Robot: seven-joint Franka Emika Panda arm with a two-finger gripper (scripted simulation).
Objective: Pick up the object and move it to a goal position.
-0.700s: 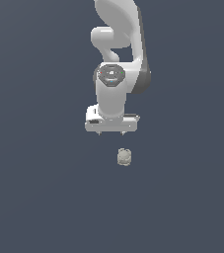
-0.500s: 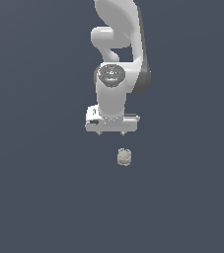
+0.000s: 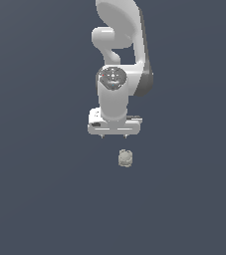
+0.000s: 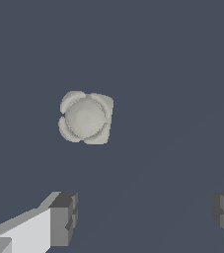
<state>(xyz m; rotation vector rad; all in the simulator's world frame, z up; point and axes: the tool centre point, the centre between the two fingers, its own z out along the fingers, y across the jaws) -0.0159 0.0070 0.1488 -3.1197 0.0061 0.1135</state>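
The object (image 3: 125,158) is a small lumpy pale grey-beige lump lying on the dark floor, just in front of the arm and slightly toward the exterior view's right. In the wrist view the object (image 4: 86,117) shows as a round core with lobes around it. My white gripper (image 3: 113,135) hangs above and behind it, not touching it. Its jaws stand wide apart and hold nothing. In the wrist view the gripper (image 4: 143,217) shows two grey fingertips (image 4: 64,218), with the object ahead of the gap and off toward one finger.
The white arm (image 3: 118,60) rises behind the gripper. A plain dark grey-blue floor (image 3: 40,189) lies all around, with nothing else on it.
The gripper has shifted very slightly lower toward the object. The object has not moved.
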